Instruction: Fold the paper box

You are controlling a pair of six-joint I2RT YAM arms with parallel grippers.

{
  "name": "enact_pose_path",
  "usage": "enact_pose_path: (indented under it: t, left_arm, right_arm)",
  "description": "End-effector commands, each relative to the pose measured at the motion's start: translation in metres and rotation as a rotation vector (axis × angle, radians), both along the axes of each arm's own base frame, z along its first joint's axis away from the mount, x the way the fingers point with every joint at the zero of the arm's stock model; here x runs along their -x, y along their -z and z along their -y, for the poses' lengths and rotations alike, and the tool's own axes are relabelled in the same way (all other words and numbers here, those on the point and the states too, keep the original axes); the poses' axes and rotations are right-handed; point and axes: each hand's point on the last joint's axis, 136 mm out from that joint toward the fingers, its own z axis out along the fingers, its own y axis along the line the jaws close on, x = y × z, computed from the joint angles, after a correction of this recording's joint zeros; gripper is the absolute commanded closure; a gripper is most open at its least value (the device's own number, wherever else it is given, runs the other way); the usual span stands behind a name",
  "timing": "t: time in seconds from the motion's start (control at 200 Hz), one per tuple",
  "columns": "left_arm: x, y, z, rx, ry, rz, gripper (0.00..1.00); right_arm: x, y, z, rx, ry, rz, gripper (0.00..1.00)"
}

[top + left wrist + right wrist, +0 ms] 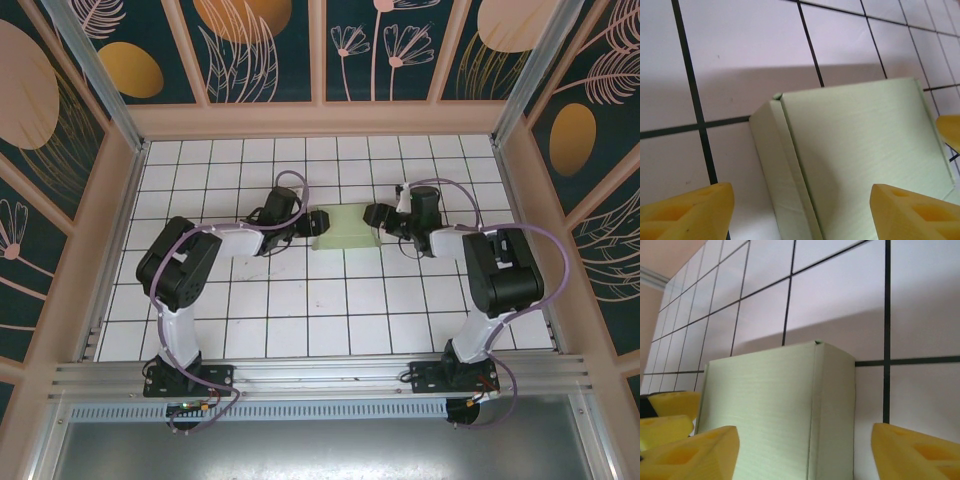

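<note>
1. At the middle of the white tiled table [300, 320] lies the paper box [343, 228], pale green, flat on its broad face and, by its look, already closed into a shallow rectangular box
2. Against the box's left end sits the left gripper [316, 222]. Its yellow fingers [687, 210] stand well apart and straddle that end, and the finger beside the narrow side wall [772, 165] is clear of the card, with bare tile between
3. Against the box's right end sits the right gripper [372, 215], likewise spread wide. One of its fingers [915, 452] is off the box's edge with tile showing between. The other hangs over the top panel [760, 410], and I cannot tell whether it touches
4. Neither gripper is clamped on the box. Facing it from opposite ends probably lets the two arms square it up or press on the end flaps without shoving it across the table
5. At the box's far left corner a small tab [777, 96] pokes out at the seam between panel and wall, so one tuck may not be fully home. A last press there seems the likely remaining step
</note>
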Motion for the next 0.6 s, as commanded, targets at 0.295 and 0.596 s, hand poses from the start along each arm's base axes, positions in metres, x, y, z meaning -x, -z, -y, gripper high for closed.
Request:
enact_pose_path:
  t: [0.295,0.596]
  left_arm:
    - [-0.002,-0.005,-0.002,0.095,-0.004,-0.015,0.52]
    - [0.001,0.010,-0.004,0.116,0.004,-0.048,0.70]
  right_arm:
    - [0.006,-0.010,0.007,-0.090,-0.015,0.001,0.19]
    - [0.008,-0.008,0.007,-0.084,-0.020,-0.007,0.21]
